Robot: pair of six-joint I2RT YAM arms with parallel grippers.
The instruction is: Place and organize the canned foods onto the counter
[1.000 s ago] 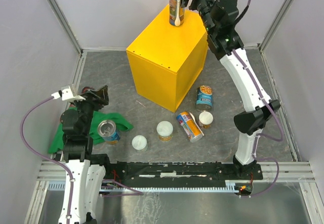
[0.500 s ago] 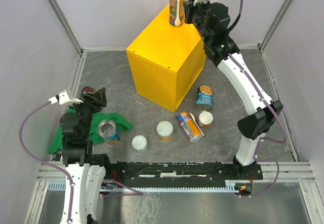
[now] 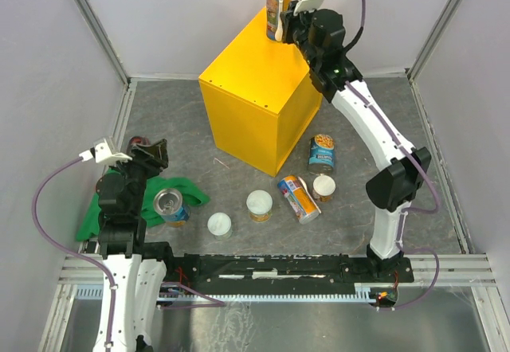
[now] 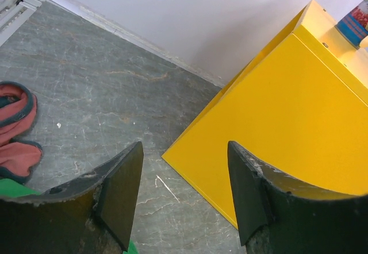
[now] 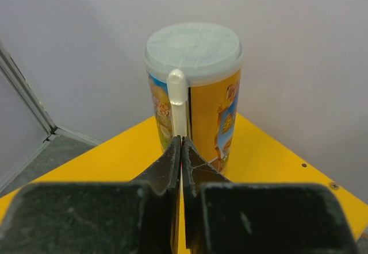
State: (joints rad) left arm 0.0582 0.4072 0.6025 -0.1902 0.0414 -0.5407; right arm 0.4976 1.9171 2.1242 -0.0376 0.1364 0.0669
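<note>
grey table (image 3: 183, 121) | yellow counter (image 3: 255, 89) | cans (image 3: 322, 151) | green cloth (image 3: 187, 189) | red cloth (image 4: 17, 130)

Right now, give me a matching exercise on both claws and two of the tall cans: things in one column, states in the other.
Things:
1. right claw
2. left claw
3. tall orange-labelled cylindrical can with white plastic lid
4. orange-and-blue labelled can near the right arm's base

States:
A. lying on its side
B. open
C. shut
D. upright on the large yellow box cabinet

Pairs: 1-C, 2-B, 3-D, 4-A.
</note>
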